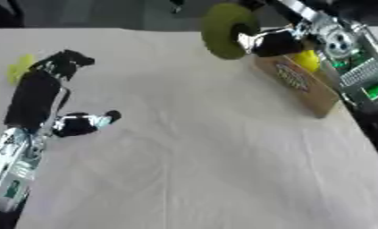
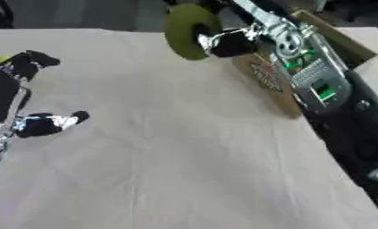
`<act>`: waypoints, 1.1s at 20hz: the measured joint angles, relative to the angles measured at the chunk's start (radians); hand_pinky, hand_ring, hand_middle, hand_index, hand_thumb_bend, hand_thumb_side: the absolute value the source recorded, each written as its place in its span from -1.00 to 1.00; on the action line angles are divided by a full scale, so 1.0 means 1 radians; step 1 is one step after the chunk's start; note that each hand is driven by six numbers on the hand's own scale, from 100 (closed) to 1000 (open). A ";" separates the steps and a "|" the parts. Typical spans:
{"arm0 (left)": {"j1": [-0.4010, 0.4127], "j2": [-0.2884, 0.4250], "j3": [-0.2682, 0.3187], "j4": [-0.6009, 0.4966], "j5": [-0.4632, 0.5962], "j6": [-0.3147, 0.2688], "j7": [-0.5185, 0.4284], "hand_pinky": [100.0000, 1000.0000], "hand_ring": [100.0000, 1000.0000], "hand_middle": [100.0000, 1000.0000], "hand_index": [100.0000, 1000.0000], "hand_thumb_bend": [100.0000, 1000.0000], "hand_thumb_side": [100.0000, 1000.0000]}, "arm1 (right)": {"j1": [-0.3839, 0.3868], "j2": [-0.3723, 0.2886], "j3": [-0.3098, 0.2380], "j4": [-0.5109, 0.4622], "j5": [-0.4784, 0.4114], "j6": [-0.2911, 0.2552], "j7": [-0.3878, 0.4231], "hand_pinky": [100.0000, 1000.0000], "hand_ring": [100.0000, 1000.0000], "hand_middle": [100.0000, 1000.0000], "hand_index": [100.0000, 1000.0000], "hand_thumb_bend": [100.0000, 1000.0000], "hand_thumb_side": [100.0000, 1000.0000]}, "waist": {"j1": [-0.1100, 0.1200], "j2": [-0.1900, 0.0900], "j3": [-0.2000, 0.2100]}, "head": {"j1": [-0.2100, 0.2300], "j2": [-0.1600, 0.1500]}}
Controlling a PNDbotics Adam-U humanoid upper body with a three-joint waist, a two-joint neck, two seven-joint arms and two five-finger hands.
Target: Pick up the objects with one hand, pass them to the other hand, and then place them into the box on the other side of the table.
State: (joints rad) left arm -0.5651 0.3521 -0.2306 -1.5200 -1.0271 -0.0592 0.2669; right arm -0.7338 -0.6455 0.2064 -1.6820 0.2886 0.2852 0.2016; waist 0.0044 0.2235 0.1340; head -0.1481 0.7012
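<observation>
The right robot hand (image 1: 270,41) was at the far right of the surface (image 1: 207,147), entering from the upper right corner. Its fingers were curled round an olive-green disc (image 1: 225,30), which was held on edge and raised above the surface. The disc was held just off the far left corner of the cardboard box (image 1: 301,85), short of the box's rim rather than inside it. In the right eye view the same disc appeared to the left of the box, clear of its wall, with the right forearm lying across the box opening.

The box stood along the right edge of the surface, askew, its printed side wall facing the centre. A yellow object (image 1: 307,59) was visible inside it, partly hidden by the arm; its exact shape could not be made out.

The left robot hand (image 1: 63,65) was above the left side of the surface, well apart from the box and disc. Its fingers were relaxed and spread apart, holding nothing, with the thumb (image 1: 106,118) pointing toward the centre. Just beyond the back of the hand, at the far left edge, lay a small yellow-green item (image 1: 19,67), touching or nearly touching the hand; which could not be told.

The surface was covered with a pale beige cloth showing faint creases.
</observation>
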 measured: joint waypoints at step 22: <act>0.056 0.097 0.110 -0.065 0.107 0.102 0.053 0.14 0.19 0.23 0.46 0.54 -0.53 | 0.088 -0.146 -0.169 0.428 0.026 -0.009 -0.217 0.87 0.43 -0.12 0.26 -1.00 -1.00 | 0.014 0.005 0.013 | -0.032 -0.011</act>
State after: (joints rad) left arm -0.5094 0.4492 -0.1207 -1.5845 -0.9197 0.0424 0.3196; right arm -0.6457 -0.7916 0.0378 -1.2536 0.3142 0.2762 -0.0151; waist 0.0180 0.2285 0.1465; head -0.1801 0.6904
